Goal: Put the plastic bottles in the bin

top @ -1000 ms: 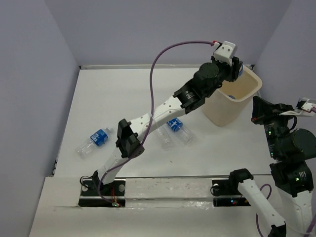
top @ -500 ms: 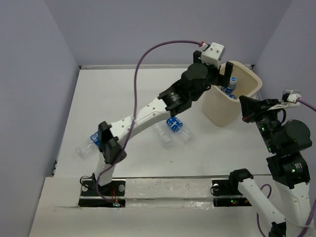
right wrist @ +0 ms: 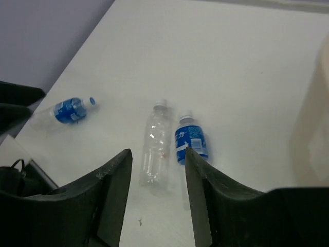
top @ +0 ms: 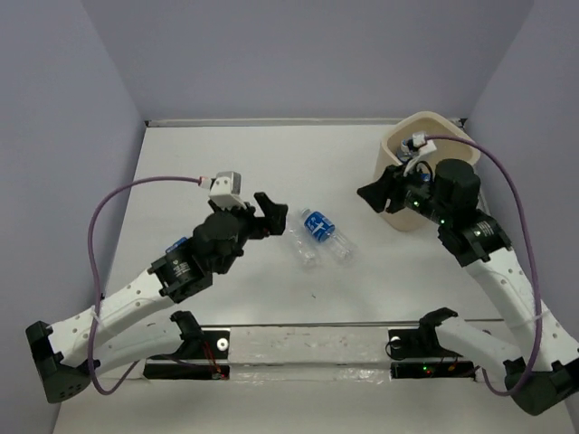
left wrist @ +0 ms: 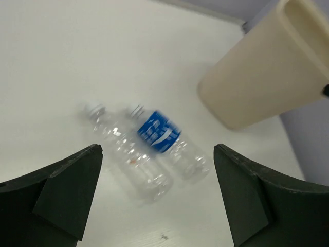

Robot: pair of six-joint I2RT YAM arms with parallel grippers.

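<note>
The left gripper (top: 271,212) hangs high over the white table (top: 226,163), its 2 black fingers (left wrist: 67,190) spread wide with nothing between them. Just beyond it, 2 plastic bottles lie side by side near the table's middle, caps toward the far edge: a plain clear bottle (top: 304,247) and a blue-labelled bottle (top: 324,232). A third bottle (right wrist: 64,110), also blue-labelled, lies well apart to the left, mostly hidden under the left arm in the top view. The right gripper (top: 373,194) hovers beside the beige bin (top: 425,122) in the far right corner, its fingers (right wrist: 113,195) partly apart and empty.
</note>
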